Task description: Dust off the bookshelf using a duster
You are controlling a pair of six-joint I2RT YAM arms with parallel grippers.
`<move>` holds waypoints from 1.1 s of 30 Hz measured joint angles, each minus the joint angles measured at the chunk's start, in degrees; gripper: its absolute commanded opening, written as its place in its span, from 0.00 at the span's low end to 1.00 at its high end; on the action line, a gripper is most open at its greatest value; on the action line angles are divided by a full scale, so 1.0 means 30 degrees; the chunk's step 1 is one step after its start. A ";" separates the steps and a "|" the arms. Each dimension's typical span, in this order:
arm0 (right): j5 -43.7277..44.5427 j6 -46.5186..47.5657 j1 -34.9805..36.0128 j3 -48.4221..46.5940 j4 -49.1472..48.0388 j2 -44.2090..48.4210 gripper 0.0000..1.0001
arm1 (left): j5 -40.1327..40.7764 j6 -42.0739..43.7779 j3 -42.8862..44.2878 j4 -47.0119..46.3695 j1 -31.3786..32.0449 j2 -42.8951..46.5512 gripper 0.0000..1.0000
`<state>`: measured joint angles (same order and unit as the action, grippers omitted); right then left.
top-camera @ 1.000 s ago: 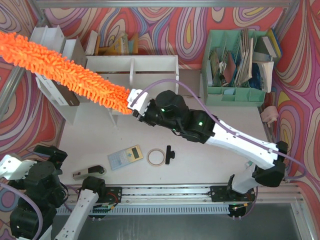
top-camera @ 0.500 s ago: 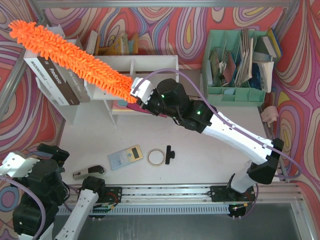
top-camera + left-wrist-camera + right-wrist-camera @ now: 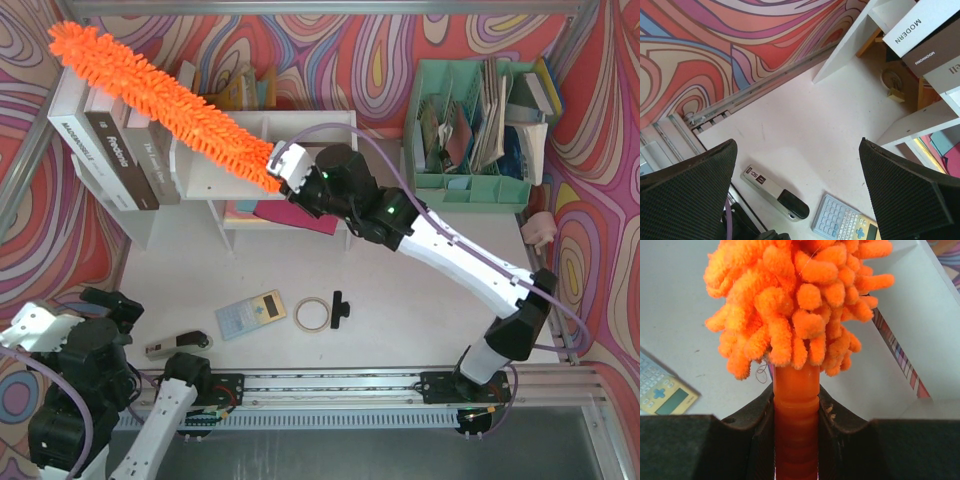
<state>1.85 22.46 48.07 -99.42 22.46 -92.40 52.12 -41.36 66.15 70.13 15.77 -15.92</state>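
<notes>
Since 1 s ago the duster [image 3: 165,105] swung across the bookshelf [image 3: 310,122] top, ahead of the jaws. Right gripper [image 3: 796,412] clamps its handle [image 3: 796,385]; we judge it stiff, the head soft and light. Left gripper [image 3: 797,180] gapes, empty.

The duster [image 3: 165,105], long, fluffy and bright orange, extended diagonally over the left half of the bookshelf [image 3: 335,118], with its handle end near the shelf's middle and its tip beyond the far-left corner. The bookshelf, white with a central divider, stood at the rear of the bench [image 3: 420,310].
</notes>
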 measured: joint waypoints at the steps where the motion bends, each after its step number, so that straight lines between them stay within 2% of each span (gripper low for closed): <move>1: -0.0015 -0.0058 -0.0240 0.0000 -0.0087 -0.0138 0.00 | -0.0131 0.0007 -0.0029 -0.0007 0.0000 0.0029 0.98; 7: -0.0131 -0.0503 -0.1078 -0.0175 -0.0342 -0.0721 0.00 | -0.1078 0.0583 -0.0503 -0.0590 0.0000 0.0328 0.98; 17: -0.1013 -0.1064 -0.1122 -0.1501 -0.0393 -0.0758 0.00 | -0.1989 0.1326 -0.0627 -0.1333 0.0000 0.0335 0.98; 23: -0.0466 -0.0911 -0.0182 -0.1304 -0.0153 -0.0554 0.00 | -0.2280 0.1508 -0.0765 -0.1450 0.0000 0.0328 0.98; 25: -0.0058 -0.0903 0.0721 -0.0867 -0.0204 -0.0204 0.00 | -0.2324 0.1523 -0.0772 -0.1457 0.0000 0.0321 0.99; 28: 0.0007 -0.1005 0.1814 0.1421 -0.0415 0.1435 0.00 | -0.2375 0.1530 -0.0809 -0.1545 0.0000 0.0321 0.99; 33: 0.0670 -0.1450 0.1836 0.3840 -0.0306 0.4233 0.00 | -0.2455 0.1654 -0.0874 -0.1778 0.0000 0.0262 0.99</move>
<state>3.86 18.11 53.58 -87.90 21.54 -79.70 44.75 -36.40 63.53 64.79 15.77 -15.14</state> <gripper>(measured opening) 0.338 0.984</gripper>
